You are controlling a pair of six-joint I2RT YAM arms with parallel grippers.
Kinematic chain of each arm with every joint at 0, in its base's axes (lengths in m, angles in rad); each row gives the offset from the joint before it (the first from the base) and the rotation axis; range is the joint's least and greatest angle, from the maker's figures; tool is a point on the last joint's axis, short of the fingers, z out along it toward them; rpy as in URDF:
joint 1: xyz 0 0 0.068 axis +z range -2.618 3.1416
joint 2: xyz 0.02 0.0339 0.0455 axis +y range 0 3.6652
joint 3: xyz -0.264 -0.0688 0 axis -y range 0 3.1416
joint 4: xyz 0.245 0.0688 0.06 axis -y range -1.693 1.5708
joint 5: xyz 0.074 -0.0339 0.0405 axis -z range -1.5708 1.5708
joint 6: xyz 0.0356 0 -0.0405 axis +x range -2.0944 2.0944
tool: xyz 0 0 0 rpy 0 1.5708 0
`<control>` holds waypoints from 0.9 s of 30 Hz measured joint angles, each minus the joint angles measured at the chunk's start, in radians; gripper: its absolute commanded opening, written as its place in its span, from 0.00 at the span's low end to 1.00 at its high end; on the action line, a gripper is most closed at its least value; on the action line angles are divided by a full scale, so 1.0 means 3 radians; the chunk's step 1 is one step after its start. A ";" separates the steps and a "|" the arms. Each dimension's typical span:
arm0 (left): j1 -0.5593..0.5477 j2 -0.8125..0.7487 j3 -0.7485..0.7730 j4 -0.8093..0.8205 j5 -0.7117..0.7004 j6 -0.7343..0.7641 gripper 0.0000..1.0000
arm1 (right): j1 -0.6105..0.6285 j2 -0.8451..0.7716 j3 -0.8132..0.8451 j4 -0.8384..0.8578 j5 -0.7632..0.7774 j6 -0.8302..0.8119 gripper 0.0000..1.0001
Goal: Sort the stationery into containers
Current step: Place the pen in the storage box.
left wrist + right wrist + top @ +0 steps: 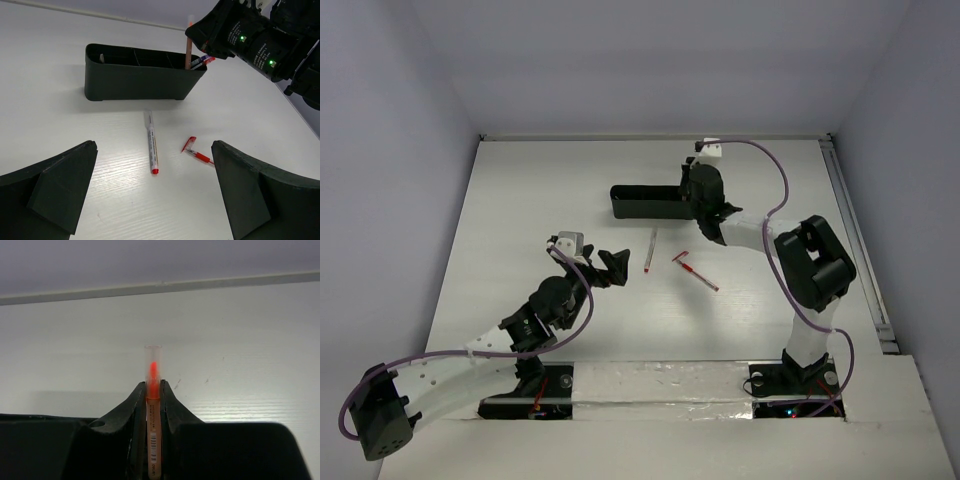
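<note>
White tabletop (520,200) fills the workspace. Nearest, the left gripper (155,200) hangs with jaws spread wide and empty. Straight beyond it lies a clear pen (151,142), long axis running near to far, red end toward the gripper. A red pen (198,155) lies just right of it. The left arm is nearer both. Farther off, the right gripper (153,390) pinches an orange pen (153,360) upright over the right end of the black tray (135,80).
</note>
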 measured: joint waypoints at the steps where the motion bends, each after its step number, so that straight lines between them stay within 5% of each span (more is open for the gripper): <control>1: 0.0000 -0.0001 0.0000 0.0000 0.0000 -0.0001 0.99 | 0.0000 -0.0001 -0.0023 0.0015 -0.0003 0.0000 0.13; 10: 0.0000 -0.0013 0.0000 0.0000 0.0000 -0.0001 0.99 | 0.0003 -0.0139 -0.0210 0.0134 -0.0042 0.0000 0.26; 27: 0.0000 -0.0019 0.0000 0.0000 0.0000 -0.0001 0.99 | 0.0034 -0.0557 -0.0540 0.0196 -0.0154 0.0032 0.28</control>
